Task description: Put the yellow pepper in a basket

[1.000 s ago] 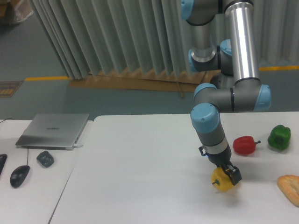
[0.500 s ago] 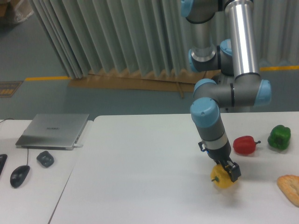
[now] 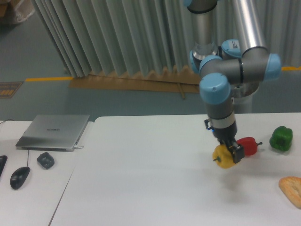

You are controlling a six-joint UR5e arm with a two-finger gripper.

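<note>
The yellow pepper (image 3: pixel 223 157) hangs above the white table (image 3: pixel 141 179), stem pointing left, with my gripper (image 3: pixel 231 151) shut on its right side. It is held just left of the red pepper (image 3: pixel 248 146), which is partly hidden behind the gripper. A piece of bread lies at the frame's right border, to the right of and lower in the frame than the gripper.
A green pepper (image 3: pixel 281 138) sits right of the red one. On the left desk lie a closed laptop (image 3: pixel 54 132), a small dark object (image 3: pixel 45 160) and a mouse (image 3: pixel 19 177). The robot's base column (image 3: pixel 207 37) stands behind the table.
The gripper has lifted the yellow pepper off the table and carried it up and slightly back toward the red pepper. The arm's wrist has swung right.
</note>
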